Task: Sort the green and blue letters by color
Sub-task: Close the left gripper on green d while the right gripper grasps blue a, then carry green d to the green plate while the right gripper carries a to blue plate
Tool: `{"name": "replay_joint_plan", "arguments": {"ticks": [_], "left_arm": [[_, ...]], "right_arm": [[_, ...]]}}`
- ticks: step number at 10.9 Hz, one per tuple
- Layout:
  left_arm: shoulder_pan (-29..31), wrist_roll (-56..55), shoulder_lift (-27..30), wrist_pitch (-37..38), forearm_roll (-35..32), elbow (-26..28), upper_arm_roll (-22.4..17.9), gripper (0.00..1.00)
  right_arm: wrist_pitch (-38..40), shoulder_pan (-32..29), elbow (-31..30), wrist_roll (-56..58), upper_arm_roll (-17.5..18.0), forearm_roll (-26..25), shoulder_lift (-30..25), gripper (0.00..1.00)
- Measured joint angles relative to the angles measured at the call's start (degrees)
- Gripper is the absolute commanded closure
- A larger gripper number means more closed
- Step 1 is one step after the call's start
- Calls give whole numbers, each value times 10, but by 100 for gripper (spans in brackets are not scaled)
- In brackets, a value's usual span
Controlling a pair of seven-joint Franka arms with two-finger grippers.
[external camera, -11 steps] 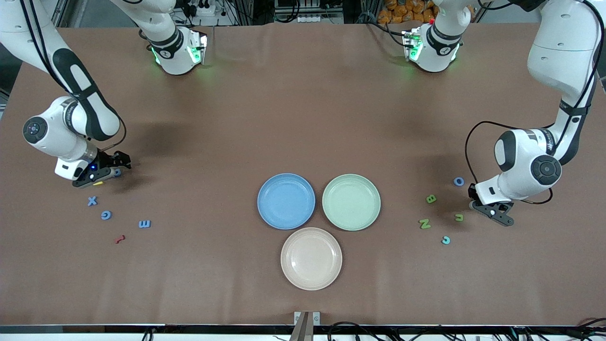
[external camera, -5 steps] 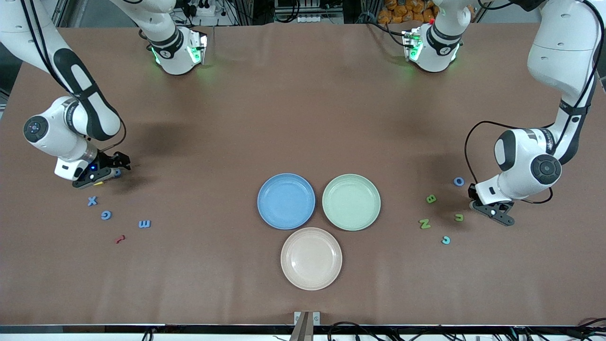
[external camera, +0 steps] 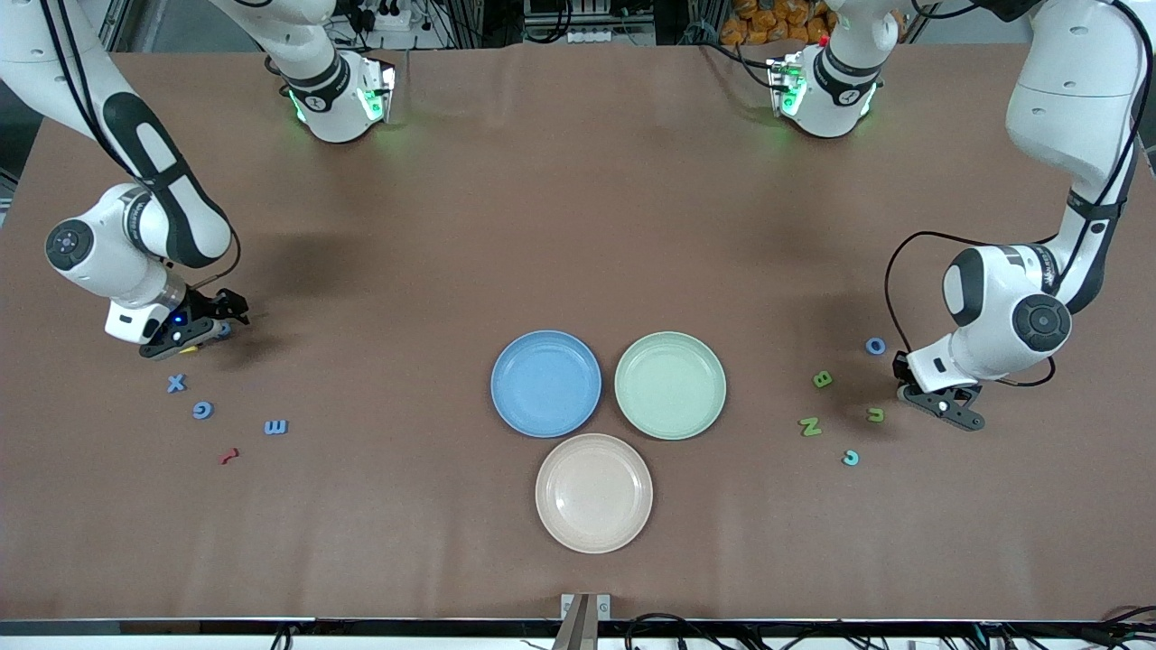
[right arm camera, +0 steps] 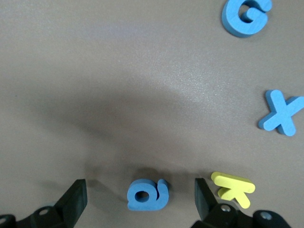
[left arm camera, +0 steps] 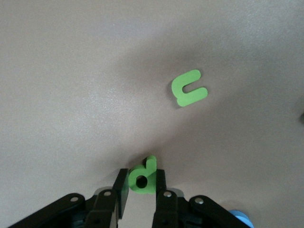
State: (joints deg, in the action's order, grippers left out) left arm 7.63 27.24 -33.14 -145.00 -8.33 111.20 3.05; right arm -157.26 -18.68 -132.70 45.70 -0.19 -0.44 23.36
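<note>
All three plates are bare, so by the look of it no letter is sorted yet: the blue plate [external camera: 545,384] and the green plate [external camera: 670,385] sit side by side mid-table, with the beige plate [external camera: 593,493] nearer the front camera; the left gripper [left arm camera: 141,186] is low at the left arm's end of the table, its fingers closed on a small green letter with a round hole [left arm camera: 142,175], pinched upright between the pads just over the cloth; the green U [left arm camera: 188,88] lies flat close by, and the green B [external camera: 822,379], green N [external camera: 810,426], a pale blue C [external camera: 850,458] and a blue O [external camera: 875,346] are scattered around it, all still to be moved; the right gripper [right arm camera: 137,202] is down at the right arm's end, jaws spread wide and holding nothing, straddling a blue letter with a round hole [right arm camera: 147,194] that lies on the table between the fingers; a yellow letter [right arm camera: 233,188] sits just beside one finger and is no part of the sort; the blue X [external camera: 176,383], blue G [external camera: 202,410] and blue E [external camera: 275,427] lie nearer the front camera, with a red letter [external camera: 228,456] nearer still; I judge the job barely begun: one green letter in hand, one blue about to be gripped, everything else left
</note>
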Motion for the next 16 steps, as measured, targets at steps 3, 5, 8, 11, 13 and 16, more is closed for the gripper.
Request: {"name": "replay_joint_plan", "arguments": {"ticks": [3,5,8,11,13,16], "left_arm": [[0,-13,0,0,0,0,0,93],[0,-19,0,0,0,-1,1,93],[-1,-27,-1,21,6,-11,5,93],[-1,-27,0,63,8,-41,6,93],[-1,-38,0,83,10,-62,13,93],[-3,-116,1,132,11,-112,45,93]], "right_arm": [[0,-1,-3,0,-1,0,2,57],[0,-3,-3,0,-2,0,3,100],[-2,-14,-2,46,-3,0,-2,100],[-1,-16,-3,59,-3,0,-7,100],[-1,-16,-3,60,-3,0,-7,100],[0,-16,-2,61,-3,0,-8,100]]}}
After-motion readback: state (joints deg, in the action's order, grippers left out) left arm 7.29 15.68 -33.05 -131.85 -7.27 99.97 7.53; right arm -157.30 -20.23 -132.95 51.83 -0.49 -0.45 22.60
